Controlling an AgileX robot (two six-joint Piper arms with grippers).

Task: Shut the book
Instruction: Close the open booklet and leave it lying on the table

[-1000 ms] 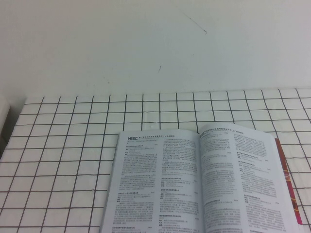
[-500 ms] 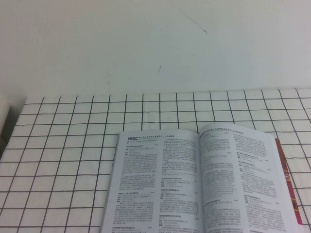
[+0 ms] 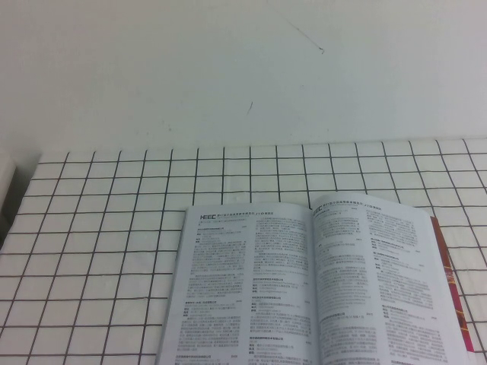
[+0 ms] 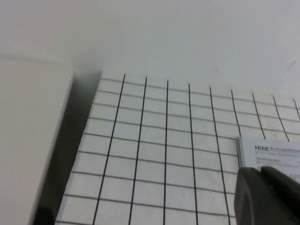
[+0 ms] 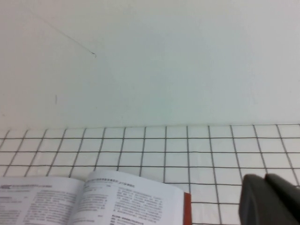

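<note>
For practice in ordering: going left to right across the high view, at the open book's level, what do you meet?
Bare checked tablecloth, book's left page, centre fold, right page, red cover edge. Outside it, left gripper and right gripper show only in wrist views.

The left gripper [image 4: 267, 197] is showing in its wrist view as a matt, dark charcoal block with rounded edges, a faint crease dividing it into two lobes, and the book [image 4: 276, 152] is lying with its corner just beyond it. The right gripper [image 5: 269, 199] is looking the same: dark, smooth, two-lobed, unmarked, with the book's red-edged corner lying near its side
</note>
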